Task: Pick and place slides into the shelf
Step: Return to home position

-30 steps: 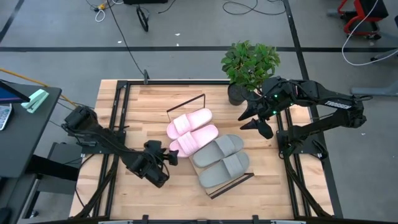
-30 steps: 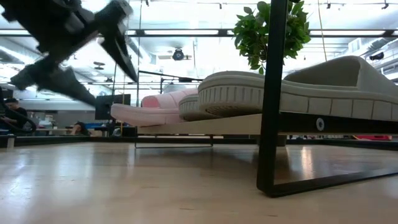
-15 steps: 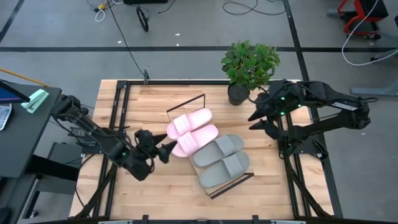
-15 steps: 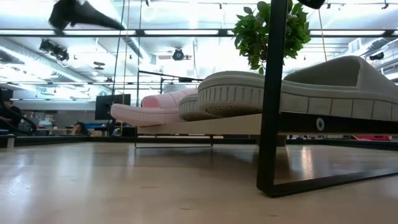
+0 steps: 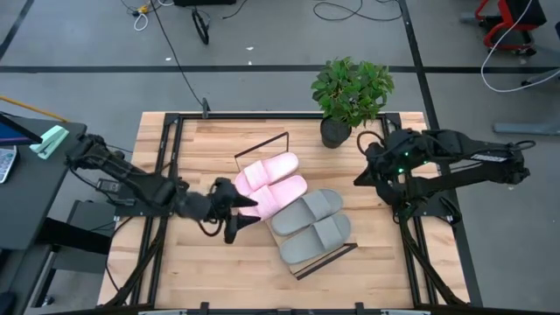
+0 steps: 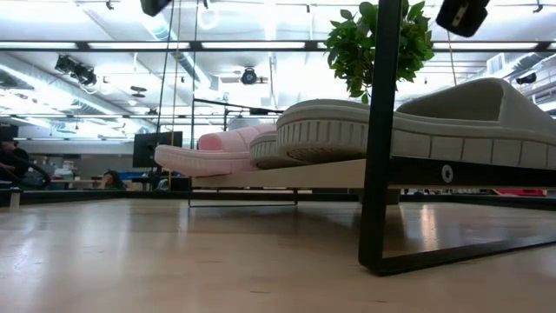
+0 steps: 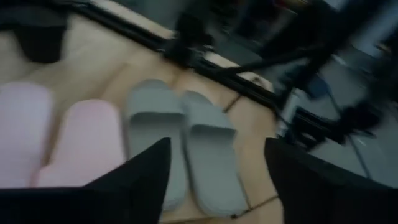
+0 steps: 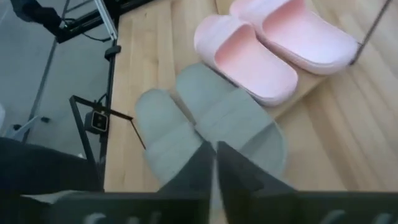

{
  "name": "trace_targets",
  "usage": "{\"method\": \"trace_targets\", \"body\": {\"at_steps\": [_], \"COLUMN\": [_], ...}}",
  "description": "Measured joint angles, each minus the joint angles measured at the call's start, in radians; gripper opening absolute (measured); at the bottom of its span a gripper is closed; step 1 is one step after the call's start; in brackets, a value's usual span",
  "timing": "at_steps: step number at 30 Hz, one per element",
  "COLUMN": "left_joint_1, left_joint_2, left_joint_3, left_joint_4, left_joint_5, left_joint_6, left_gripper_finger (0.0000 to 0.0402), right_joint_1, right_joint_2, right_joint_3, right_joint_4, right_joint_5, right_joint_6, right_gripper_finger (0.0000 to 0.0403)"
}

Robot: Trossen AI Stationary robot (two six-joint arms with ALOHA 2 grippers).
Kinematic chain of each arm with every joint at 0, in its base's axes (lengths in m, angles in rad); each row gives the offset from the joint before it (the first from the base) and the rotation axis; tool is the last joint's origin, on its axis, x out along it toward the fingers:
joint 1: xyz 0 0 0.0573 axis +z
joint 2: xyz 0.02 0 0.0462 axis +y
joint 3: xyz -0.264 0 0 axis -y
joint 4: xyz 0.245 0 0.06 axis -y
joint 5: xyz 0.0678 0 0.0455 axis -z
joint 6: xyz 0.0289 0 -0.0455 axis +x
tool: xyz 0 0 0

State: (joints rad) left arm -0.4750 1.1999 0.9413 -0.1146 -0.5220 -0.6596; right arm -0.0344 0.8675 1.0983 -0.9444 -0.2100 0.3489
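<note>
From above: the left gripper hovers over the table with its fingers spread wide and nothing between them. The pale pink slides lie just off its upper fingertip. The grey-green slides sit a little farther from it, beside the pink pair. All four rest on the shelf. The right gripper hangs near the grey-green slides, over the right side of the table, with the potted plant close beside it.

Down at table height: the grey-green slides fill the near end of the shelf, the pale pink slides beyond them. Only dark arm parts poke in at the top edge, high above the footwear.

Left wrist: fingers parted wide, both pairs lying ahead of them, untouched.

Right wrist: the right gripper shows its fingers pressed together, gripping nothing. The grey-green slides lie straight ahead of its tips, the pink pair farther out.
</note>
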Motion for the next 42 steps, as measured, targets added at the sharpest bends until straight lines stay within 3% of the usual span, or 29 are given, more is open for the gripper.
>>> {"method": "trace_targets", "body": {"at_steps": [2,5,10,12,18,23,28,33,42], "left_joint_1": [0.041,0.097,0.167,0.192,0.261,0.336,0.443,0.476,0.471], "left_joint_2": [0.000,0.000,-0.024,-0.041,-0.137,-0.238,-0.376,-0.526,-0.763], "left_joint_3": [0.000,0.000,0.000,0.000,0.000,-0.005,-0.189,-0.384,-0.549], "left_joint_4": [0.031,0.035,0.041,0.034,0.021,-0.044,0.168,0.312,0.334], "left_joint_5": [0.103,0.216,0.303,0.328,0.343,0.344,0.446,0.454,0.425], "left_joint_6": [0.058,0.131,0.259,0.293,0.447,0.542,0.536,0.434,0.379], "left_gripper_finger": [0.0226,0.0162,0.0039,0.0011,0.0009,0.0010,0.0005,0.0004,0.0003], "right_joint_1": [0.025,0.065,0.133,0.164,0.227,0.234,0.234,0.234,0.234], "right_joint_2": [0.002,0.010,0.015,0.015,0.007,0.011,0.017,0.030,0.077], "right_joint_3": [-0.028,-0.041,-0.036,-0.033,-0.033,-0.032,-0.032,-0.032,-0.031], "right_joint_4": [0.060,0.124,0.158,0.163,0.156,0.156,0.161,0.178,0.180], "right_joint_5": [0.007,0.058,0.157,0.191,0.309,0.326,0.333,0.333,0.331], "right_joint_6": [0.011,0.030,0.029,0.030,0.105,0.171,0.209,0.236,0.278], "right_gripper_finger": [0.0012,0.0012,0.0005,0.0003,0.0002,0.0002,0.0001,0.0000,0.0000]}}
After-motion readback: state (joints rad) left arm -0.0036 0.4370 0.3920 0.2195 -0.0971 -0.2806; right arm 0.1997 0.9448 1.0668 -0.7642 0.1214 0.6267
